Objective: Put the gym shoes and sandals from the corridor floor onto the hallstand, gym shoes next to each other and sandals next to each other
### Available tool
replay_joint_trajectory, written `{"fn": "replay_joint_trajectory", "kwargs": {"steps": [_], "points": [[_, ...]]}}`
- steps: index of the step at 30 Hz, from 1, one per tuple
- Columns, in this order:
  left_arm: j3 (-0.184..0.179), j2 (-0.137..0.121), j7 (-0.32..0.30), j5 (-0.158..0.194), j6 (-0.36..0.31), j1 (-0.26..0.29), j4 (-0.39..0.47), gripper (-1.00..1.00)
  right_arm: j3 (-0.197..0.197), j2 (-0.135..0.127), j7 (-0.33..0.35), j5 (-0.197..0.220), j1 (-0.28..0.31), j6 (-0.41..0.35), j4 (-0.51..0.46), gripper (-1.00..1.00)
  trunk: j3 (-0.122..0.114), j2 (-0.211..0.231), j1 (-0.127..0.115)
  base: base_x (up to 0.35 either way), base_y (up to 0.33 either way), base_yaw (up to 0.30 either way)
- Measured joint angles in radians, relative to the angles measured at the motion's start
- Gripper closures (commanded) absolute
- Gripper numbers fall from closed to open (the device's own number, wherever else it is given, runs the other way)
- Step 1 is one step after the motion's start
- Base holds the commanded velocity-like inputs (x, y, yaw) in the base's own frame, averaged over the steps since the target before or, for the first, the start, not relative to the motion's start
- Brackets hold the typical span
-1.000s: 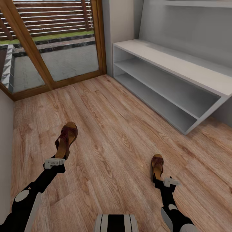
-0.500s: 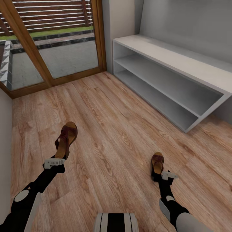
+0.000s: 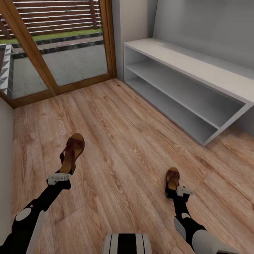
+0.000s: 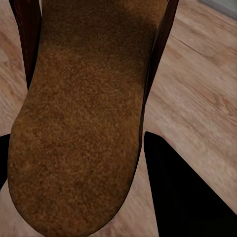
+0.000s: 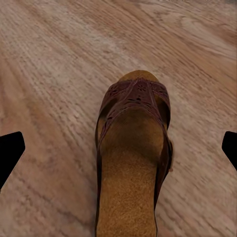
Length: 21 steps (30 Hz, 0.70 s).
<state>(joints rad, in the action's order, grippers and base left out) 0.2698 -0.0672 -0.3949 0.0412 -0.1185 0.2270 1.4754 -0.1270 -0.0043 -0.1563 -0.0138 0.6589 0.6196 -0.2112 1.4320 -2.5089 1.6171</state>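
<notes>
Two sandals counted; gym shoes counted: nil on the visible floor.

Sandal one [image 3: 72, 152] lies at roughly 8 o'clock in the head view, held up off the corridor floor [image 3: 120, 134] by the left end effector, toe pointing toward 12 o'clock. The left end effector [image 3: 60, 177] sits at its heel. In the left wrist view the tan footbed [image 4: 84, 123] runs close between two dark fingers [image 4: 182, 197], set to either side of the heel, holding the sandal.

Sandal two [image 3: 172, 178] lies at roughly 5 o'clock, on the floor, toe toward 12 o'clock. The right end effector [image 3: 178, 192] sits at its heel. In the right wrist view the fingertips [image 5: 10, 150] stand spread well apart at both edges, clear of the sandal [image 5: 133, 158], holding nothing.

One hallstand [image 3: 197, 70] at 1 to 3 o'clock: flat top and two tiers, all carrying no footwear. One glazed door [image 3: 56, 46] at 11 o'clock.
</notes>
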Motion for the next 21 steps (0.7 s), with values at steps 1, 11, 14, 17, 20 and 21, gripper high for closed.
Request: {"fn": "replay_joint_trajectory", "kwargs": {"steps": [1,11,14,17,20,21], "points": [[0.0,0.0,0.0,0.0,0.0,0.0,0.0,1.0,0.0,0.0,0.0,0.0,0.001,0.0,0.001,-1.0,0.0,0.0,0.0,0.185,0.0,0.0],[0.0,-0.003,-0.003,0.0,0.0,0.0,0.001,1.0,-0.001,-0.003,0.0,0.001,0.002,0.0,0.008,-1.0,0.0,0.0,0.0,0.128,0.0,0.0],[0.0,-0.003,-0.003,0.0,0.0,0.0,0.001,1.0,-0.001,-0.004,0.0,0.001,0.002,0.001,0.009,-1.0,0.0,0.0,0.0,0.043,0.0,0.0],[0.0,-0.003,-0.003,0.0,0.001,0.0,0.002,1.0,-0.002,-0.006,0.0,0.001,0.002,0.001,0.009,-1.0,0.0,0.0,0.0,0.025,0.0,0.0],[0.0,-0.003,-0.003,0.0,0.001,0.0,0.002,1.0,-0.002,-0.007,0.001,0.001,0.002,0.001,0.01,-1.0,0.0,0.0,0.0,0.016,0.0,0.0],[0.0,-0.003,-0.003,0.0,0.001,0.0,0.002,1.0,-0.002,-0.007,0.001,0.001,0.002,0.001,0.01,-1.0,0.0,0.0,0.0,0.012,0.0,0.0]]}}
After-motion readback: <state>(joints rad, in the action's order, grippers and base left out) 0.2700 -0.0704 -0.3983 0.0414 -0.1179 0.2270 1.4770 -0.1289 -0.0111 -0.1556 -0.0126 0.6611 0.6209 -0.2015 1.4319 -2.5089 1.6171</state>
